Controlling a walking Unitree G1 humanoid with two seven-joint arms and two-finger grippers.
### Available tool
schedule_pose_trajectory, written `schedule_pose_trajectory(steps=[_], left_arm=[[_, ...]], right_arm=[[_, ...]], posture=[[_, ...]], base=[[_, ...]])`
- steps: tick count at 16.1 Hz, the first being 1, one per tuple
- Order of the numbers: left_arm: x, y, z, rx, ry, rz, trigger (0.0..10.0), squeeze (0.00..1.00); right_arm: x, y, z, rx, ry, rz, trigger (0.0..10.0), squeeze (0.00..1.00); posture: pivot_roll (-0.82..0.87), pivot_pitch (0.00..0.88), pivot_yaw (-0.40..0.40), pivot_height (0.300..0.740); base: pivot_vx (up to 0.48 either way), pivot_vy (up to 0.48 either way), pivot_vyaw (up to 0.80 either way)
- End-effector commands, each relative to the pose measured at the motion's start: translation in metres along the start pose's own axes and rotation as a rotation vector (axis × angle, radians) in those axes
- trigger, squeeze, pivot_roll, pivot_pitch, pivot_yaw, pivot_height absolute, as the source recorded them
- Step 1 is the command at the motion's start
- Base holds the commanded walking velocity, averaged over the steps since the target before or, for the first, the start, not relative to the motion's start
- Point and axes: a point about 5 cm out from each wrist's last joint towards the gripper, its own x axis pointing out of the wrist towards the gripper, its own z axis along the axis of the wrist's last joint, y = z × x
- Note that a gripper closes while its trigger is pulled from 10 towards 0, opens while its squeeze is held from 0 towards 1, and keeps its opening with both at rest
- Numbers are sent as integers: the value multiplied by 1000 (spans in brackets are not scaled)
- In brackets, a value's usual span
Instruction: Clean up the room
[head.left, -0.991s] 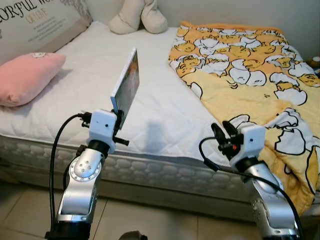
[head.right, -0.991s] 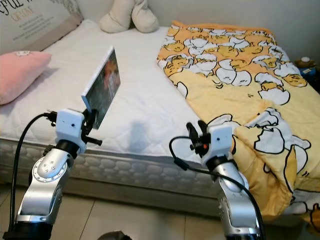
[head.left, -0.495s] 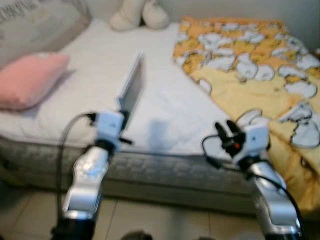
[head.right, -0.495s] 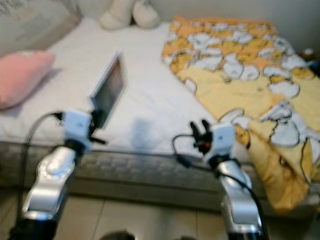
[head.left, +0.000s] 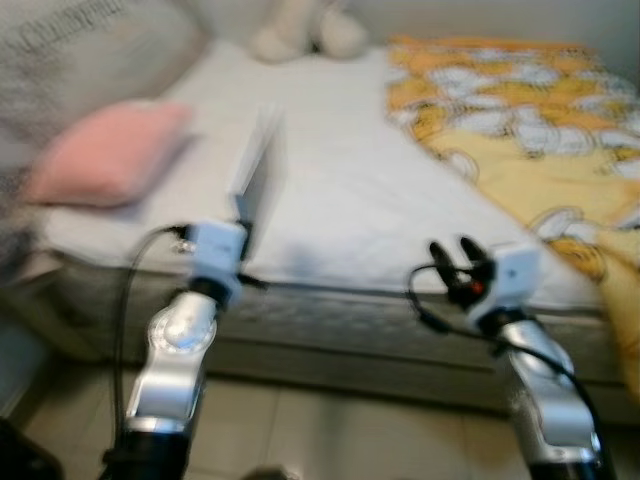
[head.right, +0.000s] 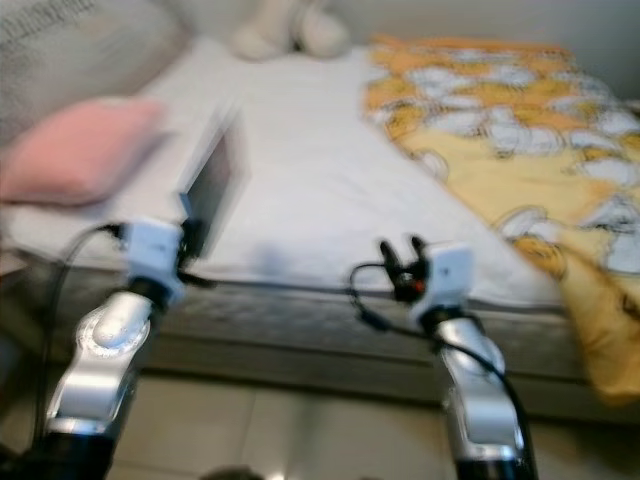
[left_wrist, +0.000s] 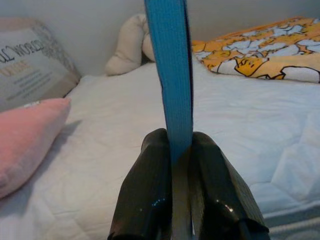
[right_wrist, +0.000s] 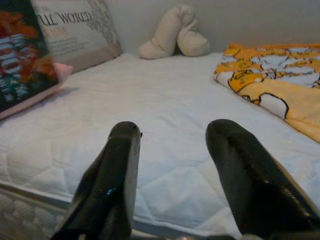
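One book (left_wrist: 170, 75) stays pinched upright in the left gripper (left_wrist: 176, 150), its fingers clamped on it; the right gripper (right_wrist: 175, 150) hangs spread wide, empty. Both eye views have swung sideways along the bed (head.left: 330, 190), so the robot is likely carrying the book off.

Ahead of me the white mattress (head.left: 340, 190) lies bare and wide between the pink pillow (head.left: 110, 155) on my left and the yellow blanket (head.left: 530, 130) on my right; the plush toy (right_wrist: 175, 32) sits far back by the wall.
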Motion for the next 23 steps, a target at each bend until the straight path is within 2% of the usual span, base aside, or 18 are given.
schedule_pose_trajectory(steps=[1, 2, 3, 8, 11, 13, 14, 18, 23], left_arm=[[4, 8, 14, 13, -67, 24, 10000, 0], [4, 9, 14, 11, -69, 26, 10000, 0], [4, 10, 14, 14, -70, 27, 10000, 0], [3, 12, 15, 24, -73, 32, 10000, 0], [3, 10, 16, 66, -74, 28, 10000, 0], [2, 9, 14, -25, -66, 65, 10000, 0], [2, 10, 14, -33, -61, 78, 10000, 0], [0, 13, 14, -21, -63, 82, 10000, 0], [1, 12, 14, -27, -61, 85, 10000, 0]], right_arm=[[5, 4, 6, -22, -19, 14, 10000, 1000], [6, 4, 3, -24, 14, 0, 10000, 427], [8, 2, 3, 11, 13, -16, 10000, 0], [11, 3, 5, -7, 0, -6, 10000, 0], [12, 7, 5, -32, -5, 4, 10000, 0], [13, 10, 4, -42, 9, 22, 10000, 0], [13, 10, 3, -42, 11, 24, 10000, 0], [16, 10, 4, -69, 9, 41, 10000, 0], [17, 10, 4, -105, 9, 57, 10000, 0]], posture=[[-41, 0, 29, 740], [-40, 0, 28, 740], [-36, 0, 25, 740], [-23, 0, 22, 740], [-23, 0, 17, 740], [-21, 0, 12, 740], [-21, 0, 12, 740], [-10, 0, 2, 740], [-9, 0, -2, 740]], base=[[0, 480, 0], [0, 480, 0], [0, 480, -800], [0, 480, -800], [0, -320, -267], [0, -240, 0], [0, 0, 0], [0, 0, 0], [325, 0, 0]])
